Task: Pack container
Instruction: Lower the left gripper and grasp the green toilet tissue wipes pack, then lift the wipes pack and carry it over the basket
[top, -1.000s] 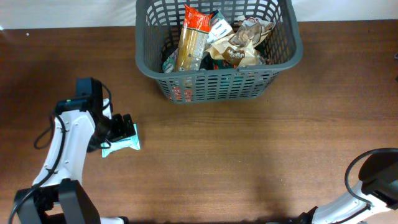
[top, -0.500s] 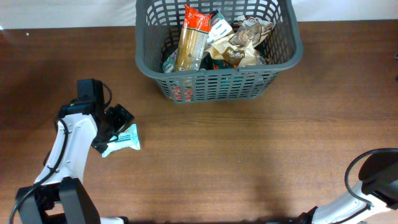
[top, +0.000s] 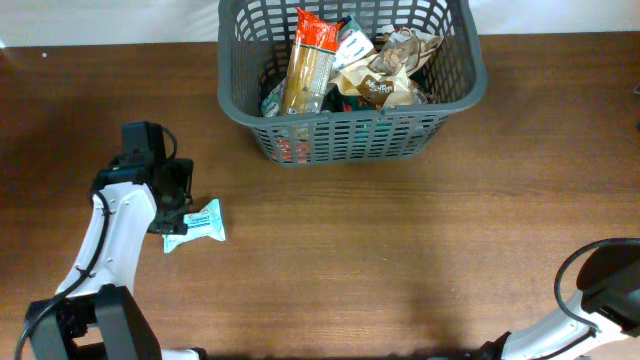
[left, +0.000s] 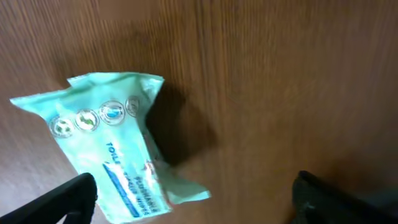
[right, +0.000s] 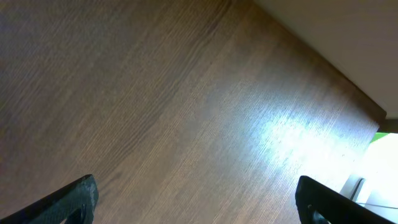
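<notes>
The left end effector (left: 199, 199) is held wide open, with nothing gripped; its two fingertips are seen at the lower corners of the wrist view. A teal wipes packet (left: 106, 149) lies flat on the bench (top: 400, 250), partly between those fingertips and mostly beyond them. Its long axis is set obliquely to the line along which the jaws would close, so a turn of the wrist is judged necessary before a clean grasp across the narrow side.

The container (top: 350, 135) stands well apart, at the far edge of the bench and off to the right of this arm, already filled with several packets (top: 310, 60).

The right end effector (right: 199, 199) is likewise spread wide over bare wood, far from the wipes packet; the left arm is plainly nearer.
</notes>
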